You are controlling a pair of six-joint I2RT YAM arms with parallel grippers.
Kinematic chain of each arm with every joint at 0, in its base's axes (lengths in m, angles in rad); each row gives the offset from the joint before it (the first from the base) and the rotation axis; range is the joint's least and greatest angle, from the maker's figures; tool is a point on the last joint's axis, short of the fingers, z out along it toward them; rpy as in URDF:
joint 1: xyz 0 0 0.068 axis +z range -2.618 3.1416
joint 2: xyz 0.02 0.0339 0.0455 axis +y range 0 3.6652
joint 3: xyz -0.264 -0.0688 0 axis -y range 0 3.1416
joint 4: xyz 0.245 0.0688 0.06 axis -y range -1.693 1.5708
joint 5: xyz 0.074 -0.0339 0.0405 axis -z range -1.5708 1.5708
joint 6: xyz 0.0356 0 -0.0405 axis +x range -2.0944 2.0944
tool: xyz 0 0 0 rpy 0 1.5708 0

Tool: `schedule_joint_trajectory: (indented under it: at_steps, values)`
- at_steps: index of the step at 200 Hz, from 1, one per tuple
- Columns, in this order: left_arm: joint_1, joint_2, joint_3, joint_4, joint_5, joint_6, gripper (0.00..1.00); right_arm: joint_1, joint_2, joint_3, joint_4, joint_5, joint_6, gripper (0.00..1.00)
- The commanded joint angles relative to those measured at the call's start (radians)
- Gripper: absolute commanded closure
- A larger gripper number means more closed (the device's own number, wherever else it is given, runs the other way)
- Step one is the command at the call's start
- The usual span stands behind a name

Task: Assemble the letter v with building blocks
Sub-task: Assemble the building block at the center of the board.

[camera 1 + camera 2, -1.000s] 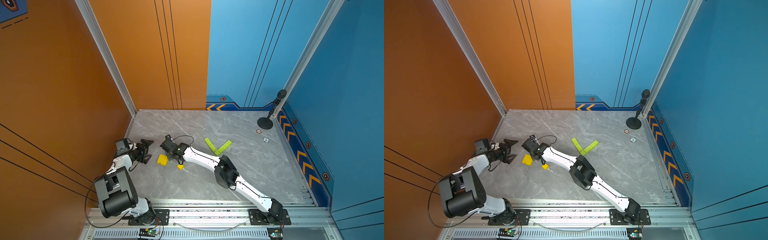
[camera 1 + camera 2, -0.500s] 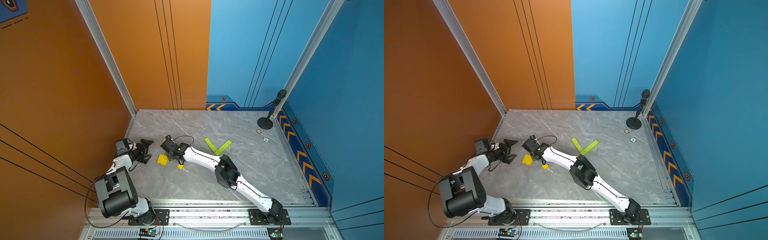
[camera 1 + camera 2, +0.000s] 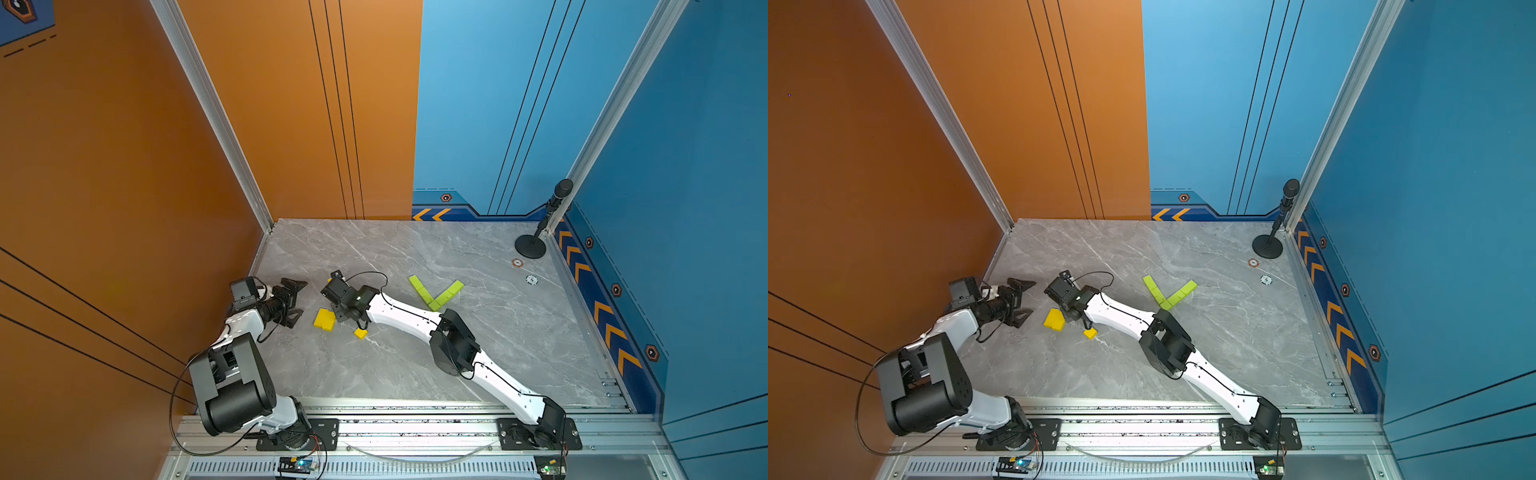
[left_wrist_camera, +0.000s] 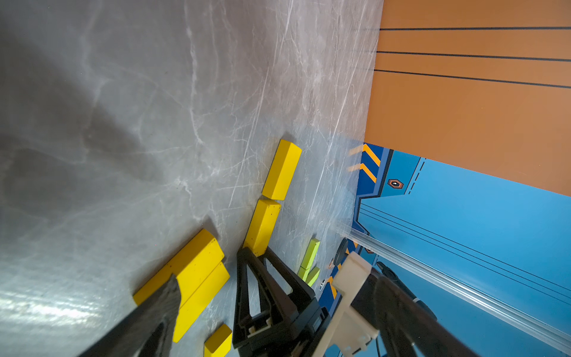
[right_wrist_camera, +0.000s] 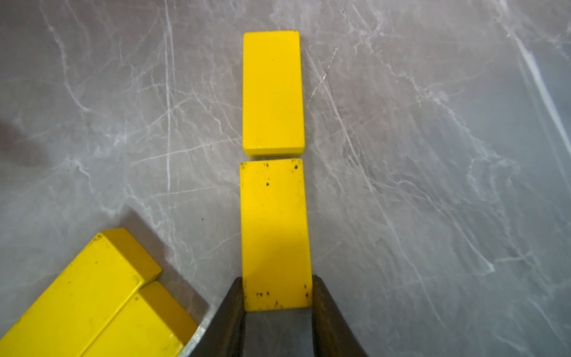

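Brick pair (image 3: pixel 324 320) lies left of the V-shaped blocks (image 3: pixel 444 296).

Lime-green blocks (image 3: pixel 434 293) are laid flat in a V on the tabletop (image 3: pixel 498 332). A clean yellow brick (image 5: pixel 272 92) is lined end to end with a speckled yellow brick (image 5: pixel 275 235), a thin gap between them. A yellow pair (image 5: pixel 92 296) is set side by side nearby, and a small yellow block (image 3: pixel 360 333) lies apart.

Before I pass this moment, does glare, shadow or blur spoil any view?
Left wrist view: glare on the table close by, a broad soft shadow beyond. Right wrist view: sharp, though the yellow block in the right gripper is half shaded. In both top views: even light, the green V small but crisp.
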Motion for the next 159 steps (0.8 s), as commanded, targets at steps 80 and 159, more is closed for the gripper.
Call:
schedule_joint_trajectory:
  at_steps: [80, 159]
  values:
    - [0.01, -0.009, -0.002, -0.002, 0.011, -0.002, 0.02, -0.007, 0.028, -0.026, -0.062, -0.022, -0.01, 0.66]
    - [0.01, -0.009, -0.002, -0.001, 0.013, -0.003, 0.02, -0.013, 0.033, -0.024, -0.058, -0.021, -0.009, 0.66]
